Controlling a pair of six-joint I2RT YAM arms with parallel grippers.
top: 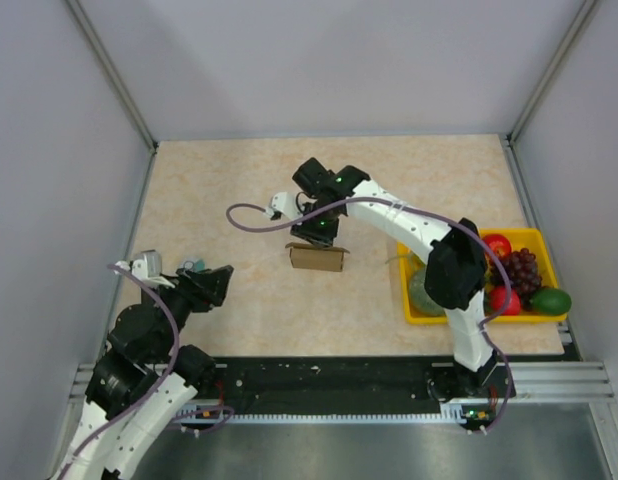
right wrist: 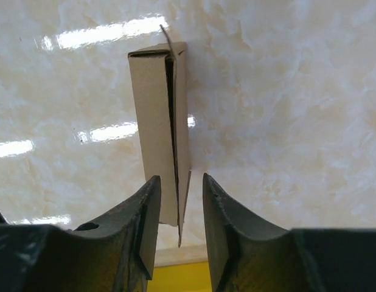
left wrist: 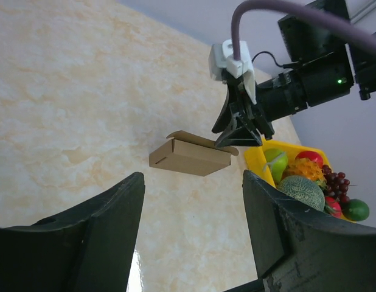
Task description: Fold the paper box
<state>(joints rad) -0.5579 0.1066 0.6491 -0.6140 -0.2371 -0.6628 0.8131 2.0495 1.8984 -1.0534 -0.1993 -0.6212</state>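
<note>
Left gripper (top: 211, 283) is held high at the table's (top: 239, 190) left side, jaws wide apart and holding nothing. Near the middle the paper box (top: 317, 258) stands on the table as a small carton. Right gripper (top: 317, 234) is directly over it, jaws slightly parted above the box. At the right lies a yellow tray (top: 537, 237) of fruit.

The paper box (top: 317, 257) is set on the table (top: 229, 190), directly beneath the right gripper (top: 316, 238), with one end of the box lying under its fingertips and the rest extending away from them. The fruit tray (top: 534, 235) is placed to the right of that gripper, nearer the arm bases, with fruit (top: 522, 270) held in it. The left gripper (top: 217, 280) is positioned well to the box's left, with the box lying ahead of it.
</note>
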